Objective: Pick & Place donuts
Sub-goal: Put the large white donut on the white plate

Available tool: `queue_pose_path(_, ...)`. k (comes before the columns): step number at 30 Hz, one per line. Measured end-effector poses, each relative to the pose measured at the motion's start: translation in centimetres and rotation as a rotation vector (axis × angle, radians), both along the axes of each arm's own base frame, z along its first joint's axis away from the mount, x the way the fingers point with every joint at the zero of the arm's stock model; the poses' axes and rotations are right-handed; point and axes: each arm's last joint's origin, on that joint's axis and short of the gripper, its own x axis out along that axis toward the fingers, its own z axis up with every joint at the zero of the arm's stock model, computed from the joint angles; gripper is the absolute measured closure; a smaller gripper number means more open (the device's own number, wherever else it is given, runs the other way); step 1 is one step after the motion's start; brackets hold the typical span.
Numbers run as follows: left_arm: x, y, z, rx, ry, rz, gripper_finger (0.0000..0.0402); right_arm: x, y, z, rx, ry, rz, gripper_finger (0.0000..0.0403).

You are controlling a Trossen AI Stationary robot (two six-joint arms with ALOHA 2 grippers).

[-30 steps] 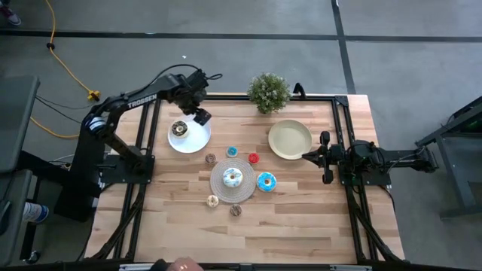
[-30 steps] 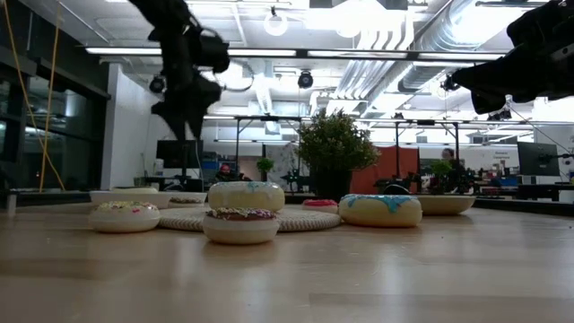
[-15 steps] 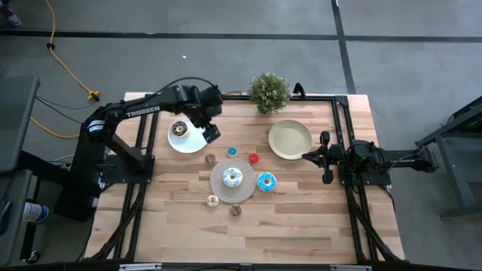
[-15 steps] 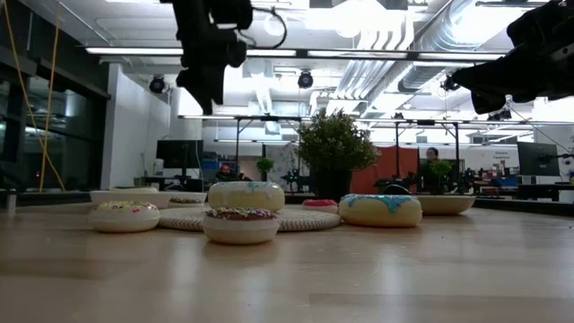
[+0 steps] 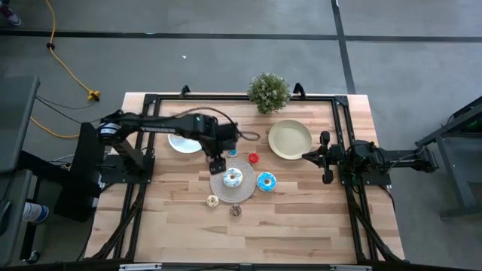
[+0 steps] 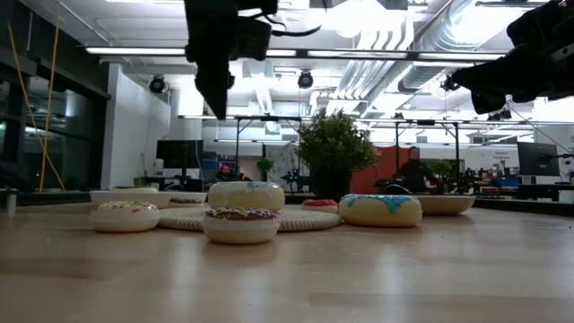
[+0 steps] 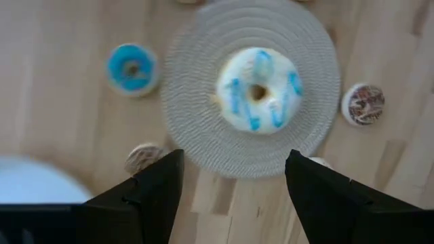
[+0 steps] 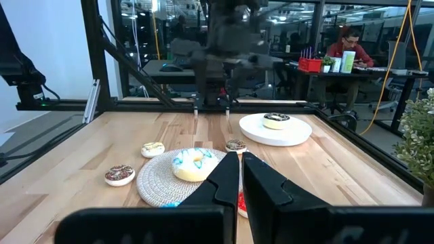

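The white-blue donut [image 5: 233, 178] [image 7: 258, 89] lies on the round woven mat [image 5: 223, 188]. Around the mat on the table lie a blue donut [image 5: 265, 181], a red one [image 5: 254, 158], a small blue one [image 5: 232, 152] [image 7: 131, 68], a tan one [image 5: 213, 200] and a brown one [image 5: 236, 211] [image 7: 363, 104]. Another donut [image 8: 275, 120] sits on the white plate [image 5: 181, 143]. My left gripper [image 5: 218, 158] [image 7: 234, 196] hangs open and empty above the mat's far-left edge, pointing down. My right gripper [image 5: 325, 158] [image 8: 241, 176] waits shut at the table's right side.
A cream-yellow plate [image 5: 290, 139] lies right of the donuts, in front of my right gripper. A potted plant [image 5: 269, 92] stands at the far edge. A dark metal frame [image 5: 226, 98] runs around the table. Bare wood [image 5: 248, 241] stretches along the near side.
My left gripper has swung from above the white plate's far side toward the right and near, across the plate to the woven mat's far-left edge, staying high and open. The donuts and my right arm have kept still.
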Motion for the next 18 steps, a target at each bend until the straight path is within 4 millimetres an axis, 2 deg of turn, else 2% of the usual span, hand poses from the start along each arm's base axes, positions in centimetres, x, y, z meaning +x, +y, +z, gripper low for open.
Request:
queue_pose_path(10, 1.8, -3.5, -2.7, 0.074, 0.017, -0.358, 0.0153, 0.0, 0.0, 0.0, 0.0, 0.0, 0.0, 0.0391)
queue_pose_path(18, 2.6, -4.5, -3.9, 0.136, 0.002, -0.566, 0.0153, 0.0, 0.0, 0.0, 0.0, -0.001, 0.0, 0.0391)
